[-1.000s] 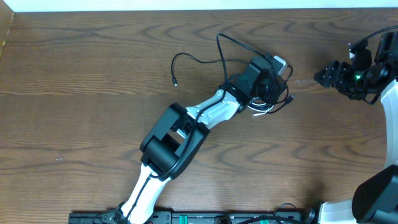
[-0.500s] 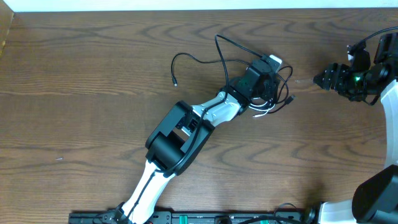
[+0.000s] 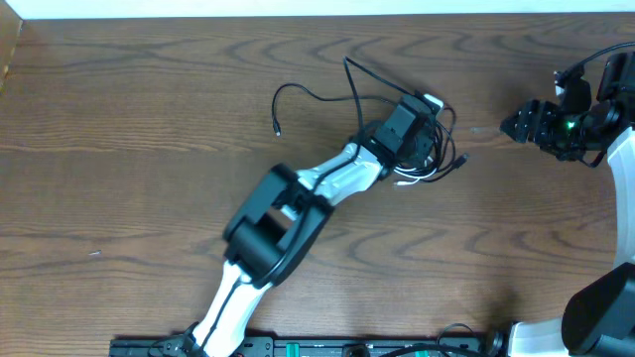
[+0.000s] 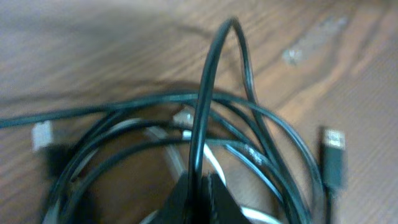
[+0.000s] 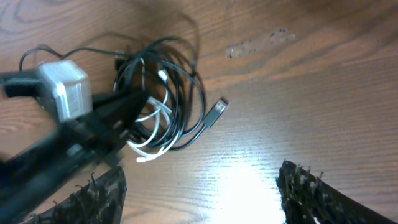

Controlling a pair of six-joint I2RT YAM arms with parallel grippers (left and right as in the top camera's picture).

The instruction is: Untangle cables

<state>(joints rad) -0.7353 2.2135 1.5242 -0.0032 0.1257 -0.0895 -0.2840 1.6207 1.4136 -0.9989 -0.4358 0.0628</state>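
Note:
The cables lie in one tangled bundle right of the table's middle: black loops with a thin white cable under them. A loose black end trails off to the left. My left gripper is down in the bundle. In the left wrist view my left gripper is shut on one black cable strand that arches up over the loops, above the white cable. A black plug lies to the right. My right gripper hovers open, right of the bundle, holding nothing.
My left arm stretches diagonally from the front edge to the bundle. The right arm's body fills the far right side. A pale scuff marks the wood between the bundle and my right gripper. A dark rail runs along the front edge.
My left gripper has gone from open to shut on a black strand, and the bundle has shifted a little. The right arm has stayed still.

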